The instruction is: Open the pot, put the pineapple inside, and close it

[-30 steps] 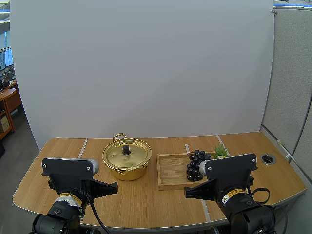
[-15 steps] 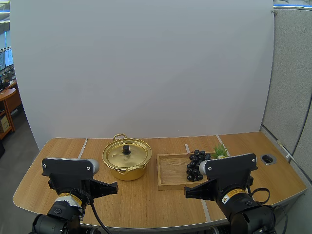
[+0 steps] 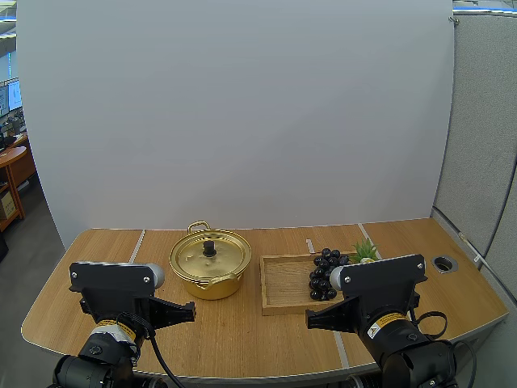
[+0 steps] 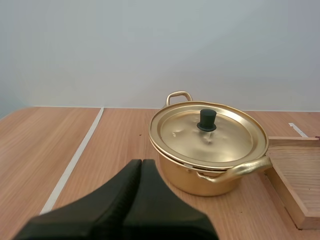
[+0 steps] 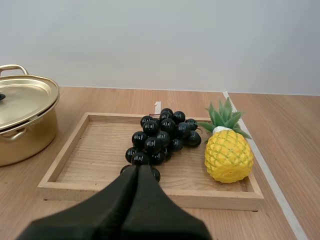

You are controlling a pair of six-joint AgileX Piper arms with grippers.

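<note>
A gold pot [image 3: 209, 269] stands left of centre on the table, its lid [image 4: 207, 131] on and a black knob [image 4: 207, 120] on top. The small yellow pineapple [image 5: 227, 153] with green leaves stands in the wooden tray [image 5: 90, 165], at the tray's right end; in the high view only its leaves [image 3: 365, 250] peek over my right arm. My left gripper [image 4: 141, 164] is shut, empty, a short way in front of the pot. My right gripper [image 5: 138, 170] is shut, empty, just short of the tray's near rim.
A bunch of dark grapes [image 5: 162, 136] lies in the tray beside the pineapple, between it and my right gripper. The tray [image 3: 283, 284] sits right of the pot. A round hole [image 3: 443, 263] is set in the table at the far right.
</note>
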